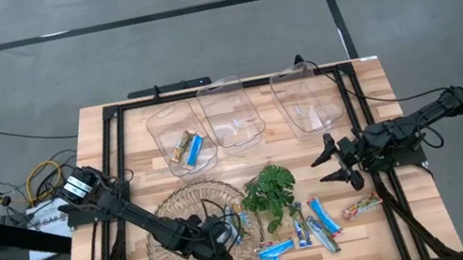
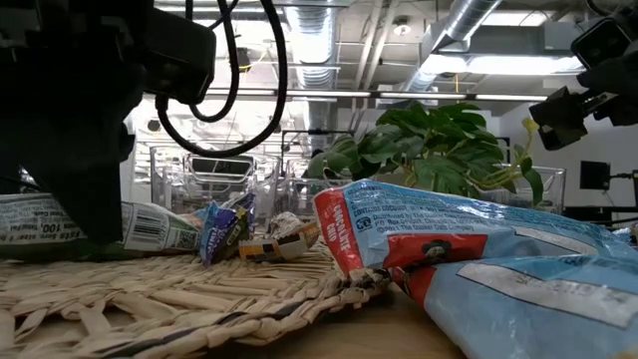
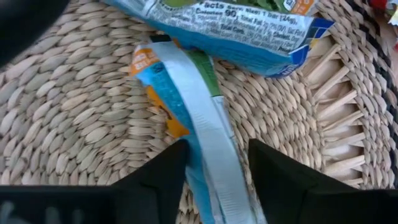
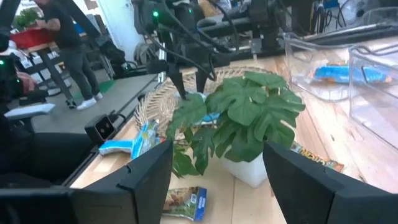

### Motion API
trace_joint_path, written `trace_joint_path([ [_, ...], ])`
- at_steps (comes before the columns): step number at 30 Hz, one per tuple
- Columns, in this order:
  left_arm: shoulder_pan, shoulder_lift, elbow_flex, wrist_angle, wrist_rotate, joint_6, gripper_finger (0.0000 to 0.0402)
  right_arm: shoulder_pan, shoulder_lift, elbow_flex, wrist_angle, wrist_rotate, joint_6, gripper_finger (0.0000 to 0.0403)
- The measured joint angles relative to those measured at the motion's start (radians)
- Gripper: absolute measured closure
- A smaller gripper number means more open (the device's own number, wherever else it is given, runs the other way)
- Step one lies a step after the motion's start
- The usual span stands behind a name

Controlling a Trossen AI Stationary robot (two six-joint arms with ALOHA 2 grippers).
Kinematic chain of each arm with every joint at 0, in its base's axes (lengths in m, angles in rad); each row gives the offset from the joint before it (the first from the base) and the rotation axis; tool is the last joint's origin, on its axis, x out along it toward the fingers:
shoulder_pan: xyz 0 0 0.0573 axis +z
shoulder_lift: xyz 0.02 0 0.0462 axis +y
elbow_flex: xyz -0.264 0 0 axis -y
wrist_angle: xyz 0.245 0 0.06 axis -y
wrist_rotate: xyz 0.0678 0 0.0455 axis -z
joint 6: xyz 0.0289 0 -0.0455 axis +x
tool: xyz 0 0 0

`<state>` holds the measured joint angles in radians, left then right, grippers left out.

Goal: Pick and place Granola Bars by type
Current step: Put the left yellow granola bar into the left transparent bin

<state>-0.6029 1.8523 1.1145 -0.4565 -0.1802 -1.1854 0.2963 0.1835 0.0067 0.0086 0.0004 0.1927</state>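
Observation:
My left gripper (image 1: 225, 249) is low over the round wicker mat (image 1: 171, 222), open. Its two fingers (image 3: 155, 177) stand on either side of a blue-and-orange granola bar (image 3: 186, 106) that lies flat on the mat. A second blue-wrapped bar (image 3: 236, 31) lies just beyond it. Several more bars (image 1: 311, 226) lie loose on the table at the near right, in front of the green plant (image 1: 269, 192). Two bars (image 1: 188, 148) lie in the left clear bin. My right gripper (image 1: 337, 161) is open and empty, raised to the right of the plant. My left gripper comes at the blue-and-orange bar from above, its fingers lying across the bar near its closer end (image 3: 214, 180). The bar rests flat on the mat. I cannot tell whether the fingers touch it.
Three clear bins stand in a row at the back: left (image 1: 178, 137), middle (image 1: 231, 116), right (image 1: 307, 97). The potted plant (image 4: 242, 118) stands between the mat and the loose bars. A person (image 4: 65, 43) stands in the room beyond the table.

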Motion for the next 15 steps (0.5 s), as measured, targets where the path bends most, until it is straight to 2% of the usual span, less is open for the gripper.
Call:
trace_joint_path([
  [9,0.0,0.0,0.0,0.002,-0.001,0.041,0.0353,0.0,0.006,0.0,0.0,0.0,0.0,0.0159],
  [15,0.0,-0.004,0.0,0.029,0.026,0.098,0.0385,0.0,0.006,0.0,0.0,0.0,0.0,0.0159],
])
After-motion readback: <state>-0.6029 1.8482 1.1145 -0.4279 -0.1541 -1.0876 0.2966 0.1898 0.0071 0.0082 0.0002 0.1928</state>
